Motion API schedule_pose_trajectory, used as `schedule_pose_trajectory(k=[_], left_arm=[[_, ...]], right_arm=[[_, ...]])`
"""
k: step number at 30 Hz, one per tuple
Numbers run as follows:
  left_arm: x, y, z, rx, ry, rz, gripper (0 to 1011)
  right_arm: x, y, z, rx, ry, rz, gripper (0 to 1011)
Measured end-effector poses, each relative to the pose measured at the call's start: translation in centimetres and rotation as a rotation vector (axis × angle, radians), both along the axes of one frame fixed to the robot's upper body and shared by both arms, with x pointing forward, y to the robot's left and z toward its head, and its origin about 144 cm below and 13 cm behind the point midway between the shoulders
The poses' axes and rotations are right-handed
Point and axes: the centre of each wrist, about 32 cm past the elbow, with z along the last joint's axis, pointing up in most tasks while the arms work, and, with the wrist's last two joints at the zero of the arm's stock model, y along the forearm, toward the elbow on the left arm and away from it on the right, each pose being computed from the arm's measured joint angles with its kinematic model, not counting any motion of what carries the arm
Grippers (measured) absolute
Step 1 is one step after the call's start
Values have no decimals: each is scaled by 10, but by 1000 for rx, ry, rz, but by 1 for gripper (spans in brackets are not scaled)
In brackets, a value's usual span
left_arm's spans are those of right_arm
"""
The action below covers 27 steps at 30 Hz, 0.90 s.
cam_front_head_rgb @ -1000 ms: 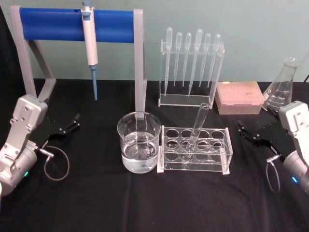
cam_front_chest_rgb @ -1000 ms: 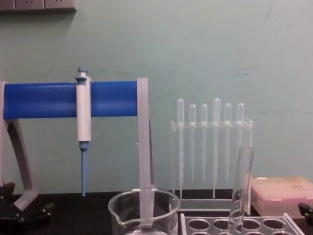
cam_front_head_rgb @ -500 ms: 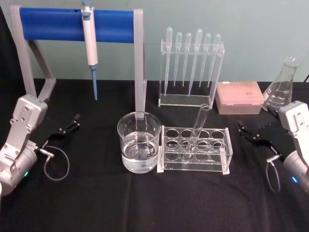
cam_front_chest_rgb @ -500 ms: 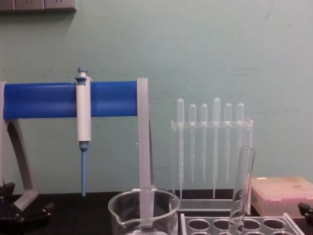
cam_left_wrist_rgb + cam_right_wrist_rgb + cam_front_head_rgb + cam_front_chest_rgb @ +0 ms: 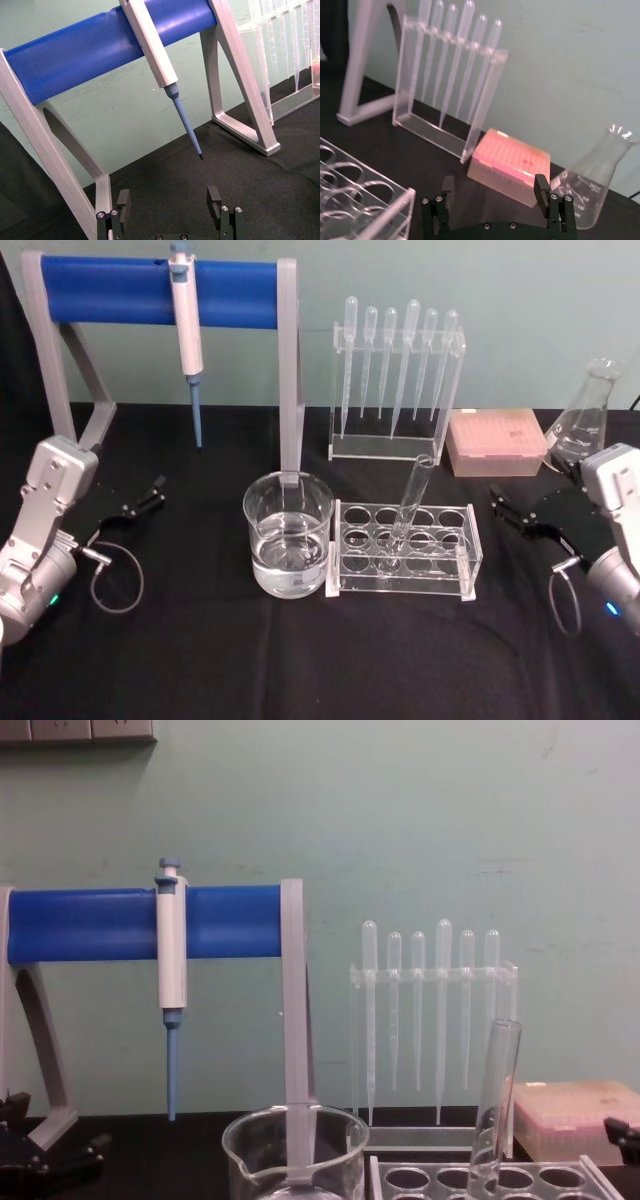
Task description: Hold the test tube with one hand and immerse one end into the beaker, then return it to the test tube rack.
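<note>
Test tube (image 5: 405, 510): seated in a hole of the clear rack (image 5: 455, 565) at centre frame in the head view. It is tilted, rim toward the upper right, and neither gripper touches it. Beaker (image 5: 288, 535): just left of the rack, part-filled with clear liquid. Left gripper (image 5: 140, 500): left edge, fingers spread, empty. Right gripper (image 5: 505, 510): right edge, fingers spread, empty.

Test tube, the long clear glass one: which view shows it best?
Head view: the long clear glass test tube shows whole, leaning in the clear plastic rack. Chest view shows its upper length, the bottom cut off.
</note>
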Motion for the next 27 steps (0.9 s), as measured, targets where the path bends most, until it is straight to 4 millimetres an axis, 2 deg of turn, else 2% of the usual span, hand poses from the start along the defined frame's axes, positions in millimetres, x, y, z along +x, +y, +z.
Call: schedule_pose_trajectory(k=[6,15,20,27], left_arm=[[0,0,0,0,0,0,1000],[0,0,0,0,0,0,1000],[0,0,0,0,0,0,1000],[0,0,0,0,0,0,1000]], right_arm=[[-21,-4,18,51,-9,37,1002],[-63,-14,37,162,6,114,1002],[-78,-6,41,220,43,196,1002],[-79,14,44,262,94,271,1002]])
